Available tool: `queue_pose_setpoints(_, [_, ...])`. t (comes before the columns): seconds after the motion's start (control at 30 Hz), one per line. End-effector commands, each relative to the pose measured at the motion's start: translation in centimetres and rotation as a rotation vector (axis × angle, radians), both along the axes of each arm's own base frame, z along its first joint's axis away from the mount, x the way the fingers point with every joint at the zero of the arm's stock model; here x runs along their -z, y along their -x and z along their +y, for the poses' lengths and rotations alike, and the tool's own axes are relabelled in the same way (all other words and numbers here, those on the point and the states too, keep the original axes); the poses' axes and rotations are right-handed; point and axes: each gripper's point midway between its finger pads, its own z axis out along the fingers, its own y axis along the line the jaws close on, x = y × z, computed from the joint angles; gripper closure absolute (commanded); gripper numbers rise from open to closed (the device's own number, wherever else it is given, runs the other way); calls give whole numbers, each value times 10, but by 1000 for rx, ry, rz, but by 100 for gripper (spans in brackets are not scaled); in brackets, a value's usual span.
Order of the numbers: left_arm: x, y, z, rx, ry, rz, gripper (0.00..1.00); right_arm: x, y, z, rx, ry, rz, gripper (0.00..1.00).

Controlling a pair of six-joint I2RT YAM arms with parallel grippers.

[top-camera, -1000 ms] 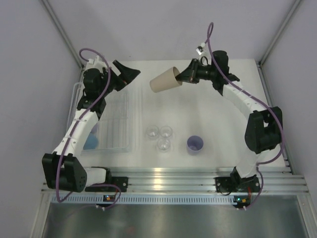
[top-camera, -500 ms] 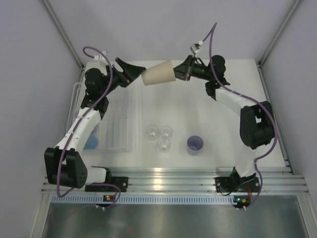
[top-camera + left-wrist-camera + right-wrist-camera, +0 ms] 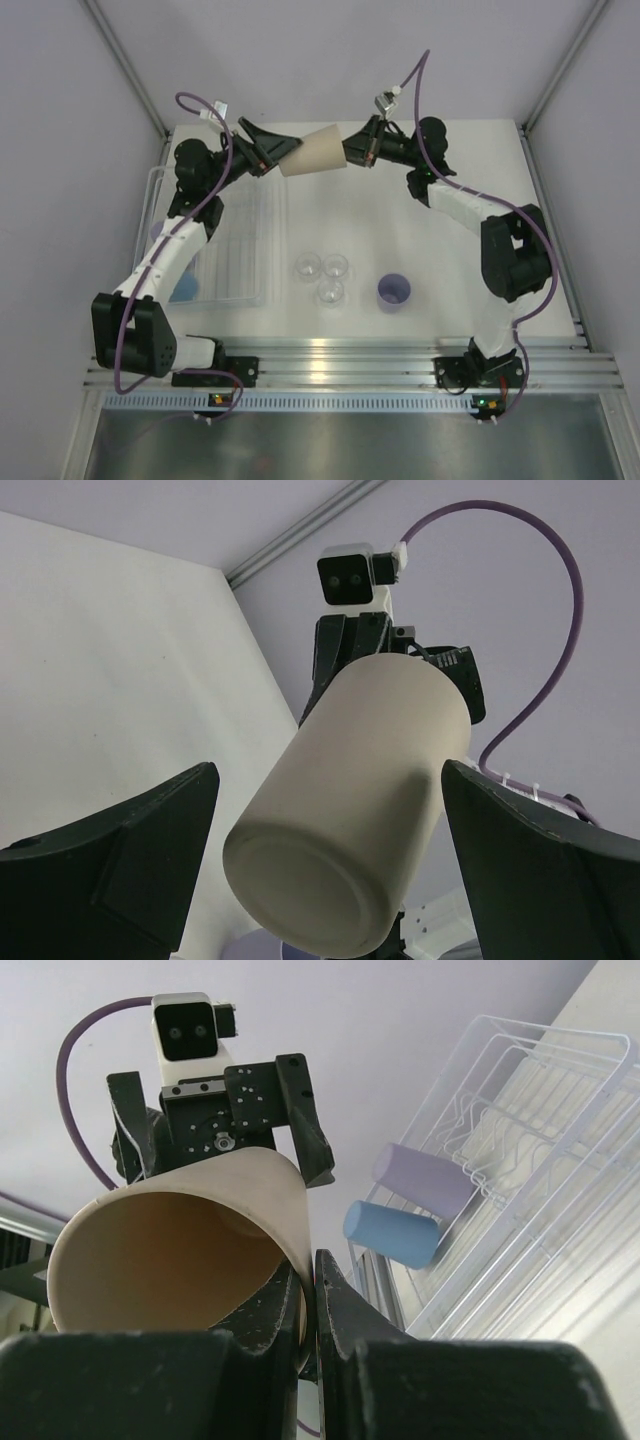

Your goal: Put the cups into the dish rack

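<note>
A beige cup (image 3: 312, 153) hangs on its side above the table's back edge. My right gripper (image 3: 352, 150) is shut on its rim, one finger inside the mouth (image 3: 170, 1250) and one outside. The cup's base (image 3: 350, 810) points at my left gripper (image 3: 272, 150), which stands open with a finger on each side of the base end and a gap to each. The clear dish rack (image 3: 250, 240) lies at the left, holding a blue cup (image 3: 392, 1232) and a lavender cup (image 3: 425, 1178) on their sides. Another lavender cup (image 3: 394, 292) and three clear cups (image 3: 325, 275) stand on the table.
The white table (image 3: 470, 290) ends at grey walls behind and on both sides. A metal rail (image 3: 340, 360) with the arm bases runs along the near edge. A purple cable (image 3: 540, 610) loops above the right wrist.
The right arm has carried the beige cup left and toward the back. The left gripper, still open, has swung right to meet it, and its fingers now flank the cup's base.
</note>
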Motion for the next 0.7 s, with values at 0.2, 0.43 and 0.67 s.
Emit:
queue_pose_setpoints(0.2, [-9,17,-11,89,18,-66,2,-19,6,8,-5,-37,-89,100])
queue_pose_setpoints(0.43, [-7,28,-17,168,7,-83,2,-21,6,10,-28,-45,-91,100])
queue_pose_setpoints(0.67, [-5,32,-20,198,3,-91,1,-19,3,12,-42,-67,-84,100])
